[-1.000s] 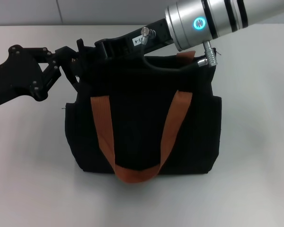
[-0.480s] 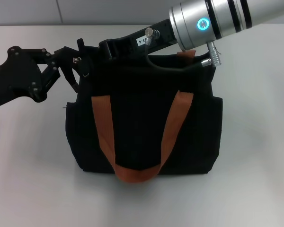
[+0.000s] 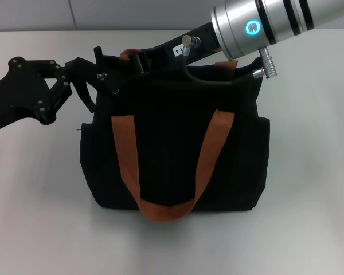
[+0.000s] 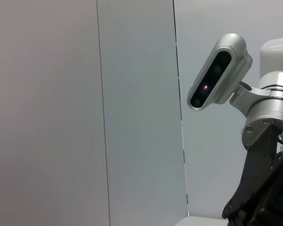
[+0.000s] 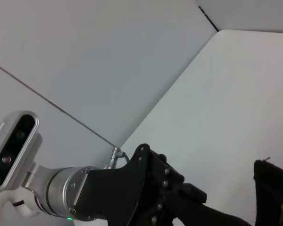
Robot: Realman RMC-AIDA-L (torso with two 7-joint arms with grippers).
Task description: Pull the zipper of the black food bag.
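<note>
Left tool (image 3: 97,77) grips bag (image 3: 172,166) corner; right arm (image 3: 218,37) perhaps hides zipper.

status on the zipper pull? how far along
Done: both grippers are at the black food bag's top edge. The left gripper is at its upper left corner, apparently bracing it.
In hand: the right gripper reaches along the top edge from the right; a small silver piece there may be the zipper pull.
Left: can't tell how far the track is zipped; the arm hides it.
</note>
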